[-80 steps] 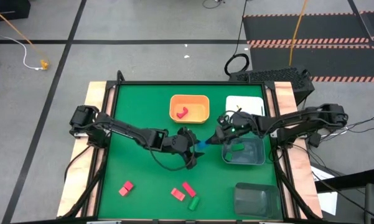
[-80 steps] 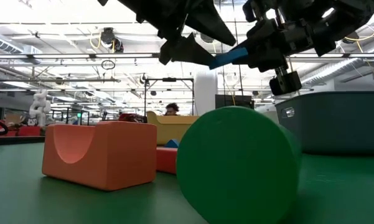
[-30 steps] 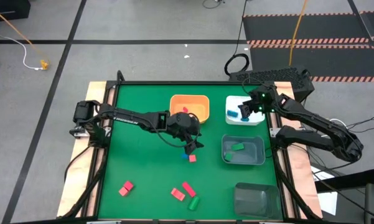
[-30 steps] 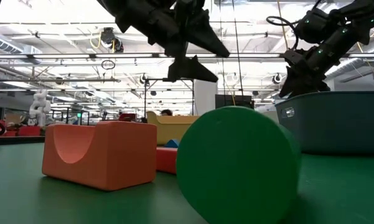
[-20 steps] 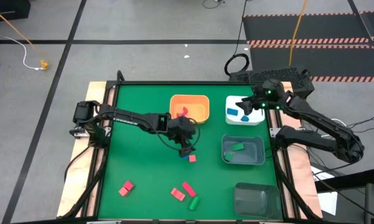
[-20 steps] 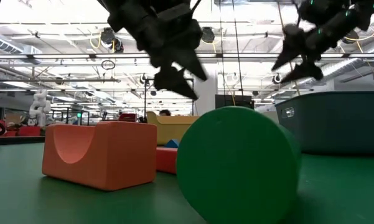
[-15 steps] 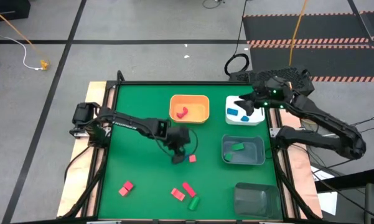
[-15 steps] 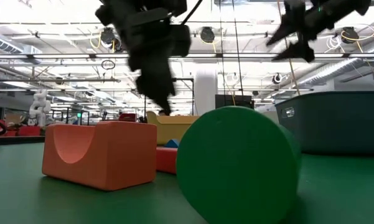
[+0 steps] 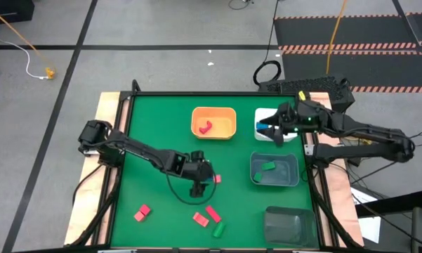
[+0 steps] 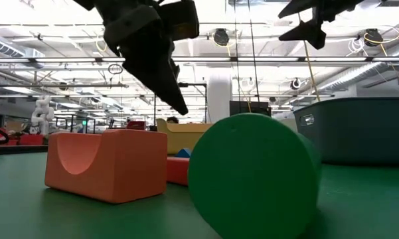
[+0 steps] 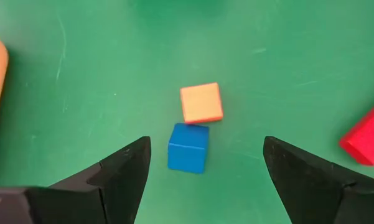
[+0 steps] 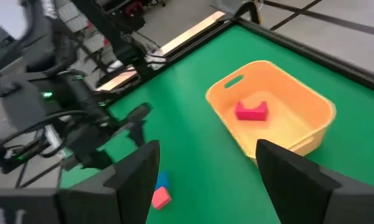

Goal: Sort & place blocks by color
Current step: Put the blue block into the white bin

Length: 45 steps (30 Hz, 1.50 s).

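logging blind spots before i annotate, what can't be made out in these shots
- White bin: high view, the right gripper covers most of it, so its contents are partly hidden.
- Grey bin: low view, its wall hides the inside.
- Blue cube: high view, largely under the left gripper.

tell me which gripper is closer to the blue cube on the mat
Left. The left gripper hangs open right above the blue cube, which sits between its fingers in the wrist view. The right gripper is far off, open over the white bin.

Blue cube point(image 11: 188, 147), orange cube point(image 11: 201, 102) (pale), green table point(image 11: 112, 62), orange bin point(image 9: 213, 123).
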Tool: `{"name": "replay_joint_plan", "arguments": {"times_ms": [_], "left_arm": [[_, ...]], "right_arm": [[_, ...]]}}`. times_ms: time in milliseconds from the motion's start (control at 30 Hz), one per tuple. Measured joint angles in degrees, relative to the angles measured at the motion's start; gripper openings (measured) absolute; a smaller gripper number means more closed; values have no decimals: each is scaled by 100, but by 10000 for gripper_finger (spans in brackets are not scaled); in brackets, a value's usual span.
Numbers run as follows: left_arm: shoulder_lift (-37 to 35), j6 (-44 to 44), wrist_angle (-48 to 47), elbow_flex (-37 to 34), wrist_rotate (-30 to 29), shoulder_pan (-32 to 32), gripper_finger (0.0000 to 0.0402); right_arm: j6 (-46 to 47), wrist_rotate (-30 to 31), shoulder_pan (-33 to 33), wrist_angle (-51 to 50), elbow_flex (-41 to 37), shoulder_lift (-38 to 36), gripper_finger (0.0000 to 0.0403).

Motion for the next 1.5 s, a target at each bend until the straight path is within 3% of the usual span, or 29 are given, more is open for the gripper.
{"name": "replay_joint_plan", "arguments": {"times_ms": [333,867,1033,1233,1500], "left_arm": [[409,-196,322,-198,-12,126,310],[977,-243,746,-189,138,193,308],[979,-255,737,-187,260,196,257],[984,-231,685,-184,337,194,132],[837,-526,470,-195,402,276,134]], "right_arm": [[33,503,754,442,0,367,256],[171,503,898,597,-4,785,256],[171,501,896,606,-4,830,256],[171,499,896,606,-4,835,256],[171,494,896,604,-4,835,256]]}}
